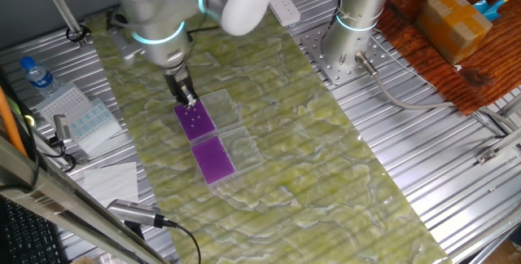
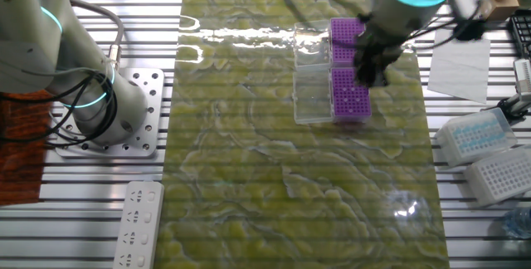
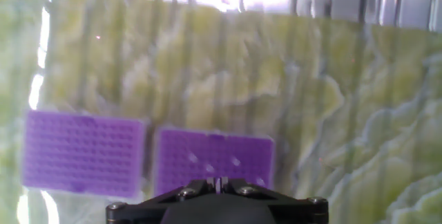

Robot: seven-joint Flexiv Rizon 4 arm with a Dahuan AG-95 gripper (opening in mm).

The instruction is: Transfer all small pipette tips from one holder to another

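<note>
The two-finger gripper (image 1: 188,97) is poised over the far end of one purple perforated rack (image 1: 194,121), whose top carries the small whitish pipette tips (image 3: 213,160) as pale dots. A second purple rack (image 1: 213,160) lies just beside it on the green marbled mat (image 1: 309,158). The jaws are clenched.
</note>
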